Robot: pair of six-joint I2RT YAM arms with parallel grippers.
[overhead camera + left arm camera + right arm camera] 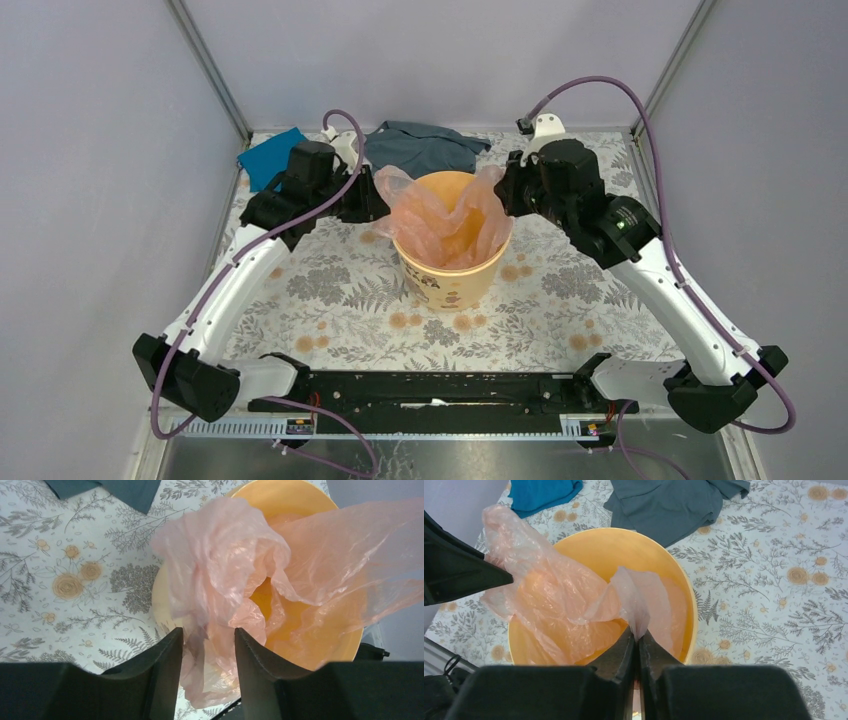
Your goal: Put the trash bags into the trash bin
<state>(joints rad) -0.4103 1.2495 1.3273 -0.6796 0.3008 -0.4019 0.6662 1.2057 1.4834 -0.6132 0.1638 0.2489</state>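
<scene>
Print (432, 284) on yellow bin (482, 278) — illegible — pink bag (440, 215) partly inside.

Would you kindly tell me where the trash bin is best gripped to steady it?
Probably the bare far rim of the trash bin, from above, one claw finger inside: it stands upright, too wide to span, and the trash bag drapes its sides.

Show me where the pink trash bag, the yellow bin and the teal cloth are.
pink trash bag (420, 205), top view, wrinkled film above the rim.
yellow bin (452, 285), top view, its outer front wall.
teal cloth (270, 158), top view, its middle.
</scene>
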